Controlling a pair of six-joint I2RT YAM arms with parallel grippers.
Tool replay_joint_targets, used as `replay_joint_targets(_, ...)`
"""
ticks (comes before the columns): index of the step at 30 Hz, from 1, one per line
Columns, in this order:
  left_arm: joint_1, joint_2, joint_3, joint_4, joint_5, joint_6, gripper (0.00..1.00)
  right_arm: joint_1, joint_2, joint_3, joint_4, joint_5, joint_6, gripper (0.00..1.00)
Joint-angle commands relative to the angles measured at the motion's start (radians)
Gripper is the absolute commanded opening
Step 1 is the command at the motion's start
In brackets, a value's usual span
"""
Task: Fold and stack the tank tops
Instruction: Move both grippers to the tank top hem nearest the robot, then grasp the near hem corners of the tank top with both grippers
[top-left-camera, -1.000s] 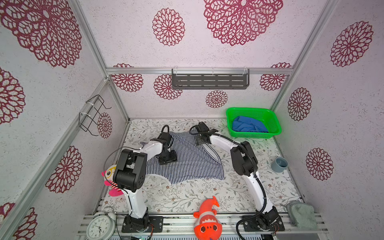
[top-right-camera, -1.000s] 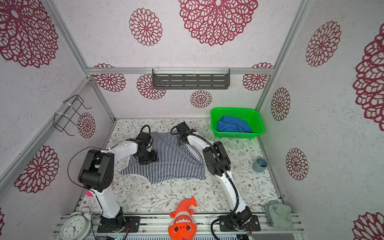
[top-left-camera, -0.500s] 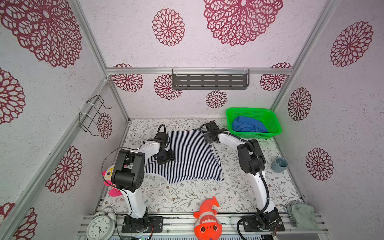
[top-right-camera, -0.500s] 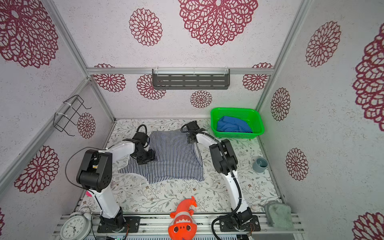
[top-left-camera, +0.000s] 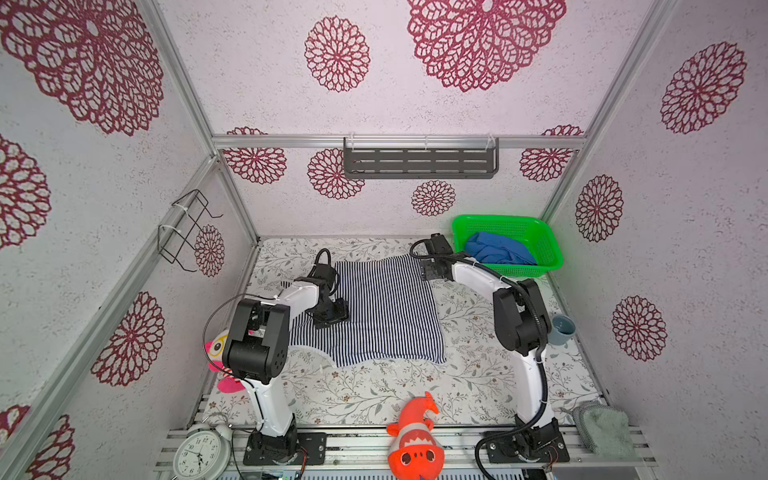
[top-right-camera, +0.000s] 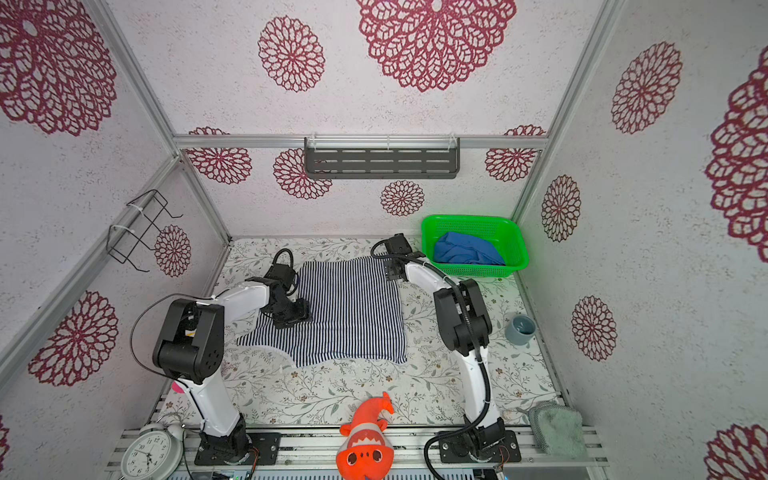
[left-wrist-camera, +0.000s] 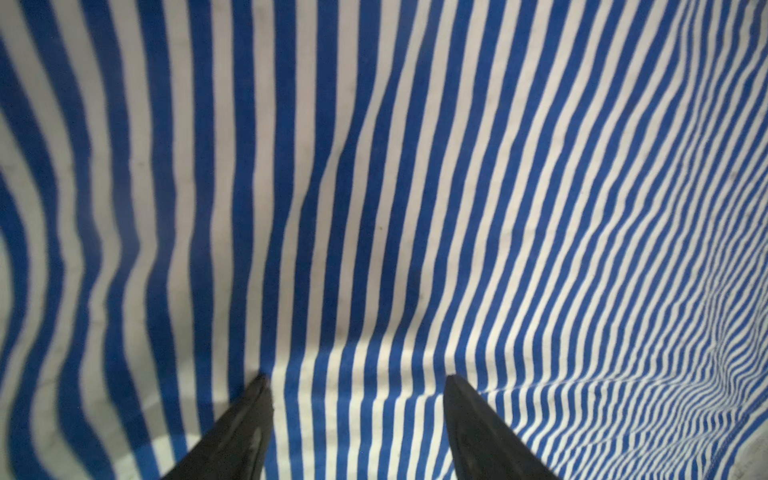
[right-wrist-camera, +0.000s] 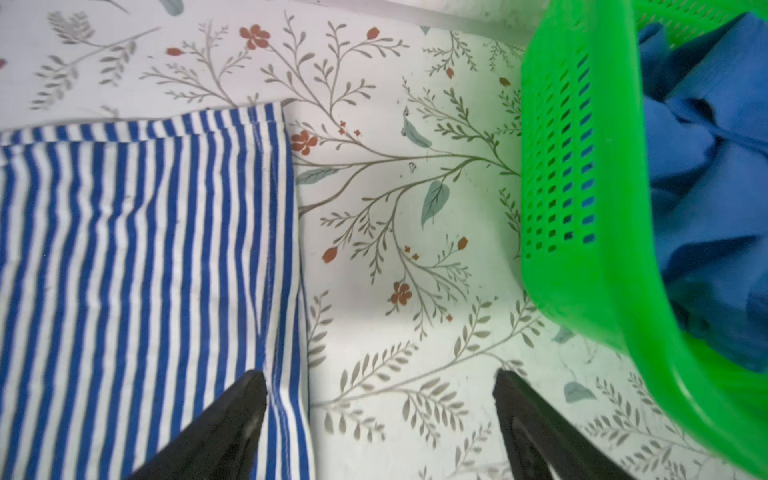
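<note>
The striped tank top (top-left-camera: 386, 311) now lies flatter on the table (top-left-camera: 469, 382), its far corner dragged toward the green basket (top-left-camera: 505, 219) by the right gripper (right-wrist-camera: 378, 376), jaws apart, one tip above the hem; left gripper (left-wrist-camera: 357, 380) open too, tips on stripes. Looks ready to fold; blue tank top (top-left-camera: 496, 251) bunched in basket; striped top's left side hidden under left arm (top-left-camera: 299, 295)

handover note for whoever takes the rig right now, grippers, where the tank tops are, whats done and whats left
Left gripper: open, tips over the striped tank top, gripping nothing.
Right gripper: open, straddling that top's edge near its far right corner in both top views.
Blue tank top: bunched in the green basket.
Done: striped top spread out on the table.
Left: fold both tops, then stack them.
</note>
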Motion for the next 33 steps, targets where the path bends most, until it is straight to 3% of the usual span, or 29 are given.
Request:
replay_joint_targets(1,0.014,-0.066,-0.002,-0.063,-0.078,0.019,0.69,0.016,-0.154,-0.075,-0.043,-0.076,0.005,0.88)
replay_joint_targets(9,0.000,-0.354,-0.044,-0.372,-0.163,0.022,0.69,0.043,-0.434,-0.369,-0.250,-0.239,0.079,0.75)
replay_joint_targets(13,-0.022,-0.520,-0.116,-0.462,-0.066,-0.083,0.64,0.090,-0.568,-0.520,-0.345,-0.320,0.178,0.65)
replay_joint_targets(21,-0.114,-0.662,-0.337,-0.320,0.108,-0.317,0.57,0.167,-0.720,-0.724,-0.332,-0.416,0.323,0.46)
replay_joint_targets(24,-0.130,-0.669,-0.407,-0.219,0.112,-0.384,0.55,0.180,-0.767,-0.802,-0.279,-0.427,0.378,0.37)
replay_joint_targets(28,-0.130,-0.623,-0.434,-0.176,0.107,-0.376,0.52,0.185,-0.833,-0.902,-0.165,-0.436,0.460,0.23)
replay_joint_targets(33,-0.130,-0.598,-0.470,-0.146,0.061,-0.390,0.52,0.189,-0.829,-0.958,-0.107,-0.460,0.504,0.19)
